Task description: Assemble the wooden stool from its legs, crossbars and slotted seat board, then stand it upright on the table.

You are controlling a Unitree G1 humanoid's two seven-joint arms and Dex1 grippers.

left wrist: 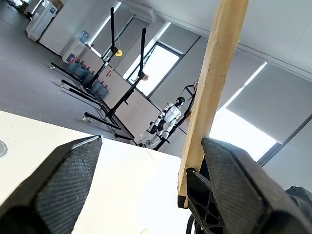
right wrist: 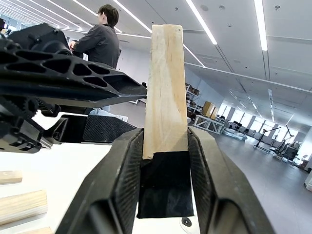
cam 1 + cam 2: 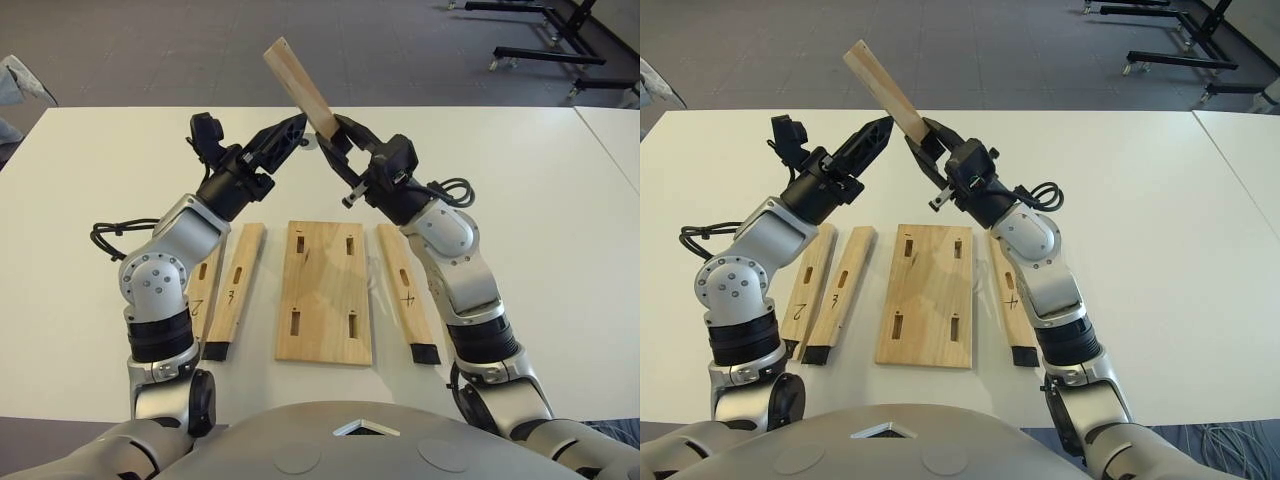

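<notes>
**Right wrist view: one leg clamped by its dark end and held high**

We are holding one leg [image 3: 300, 82] up over the table [image 3: 560, 250], tilted away from us and toward our left. The right gripper [image 2: 165, 146] is clamping it across the broad faces at the black-wrapped end, with a finger pressing on each side. The left gripper [image 1: 146, 161] is waiting with its fingers [image 1: 73, 170] wide apart, just short of the shaft. One of them is sitting just beside the wood (we cannot tell whether it is touching). The seat board [image 3: 325, 290] is lying flat below, slots up, with two more legs [image 3: 237, 285] beside it on our left and another [image 3: 405, 290] on our right.

We are judging the leg to be light, stiff and smooth, so it will not bend. Gripped at one end, though, it may swing like a lever. Bare wood could slip between hard fingers, and the dark wrap looks grippier. For the left gripper we are favouring a hold across the flat faces near mid-length, leaving the entering end free.
</notes>
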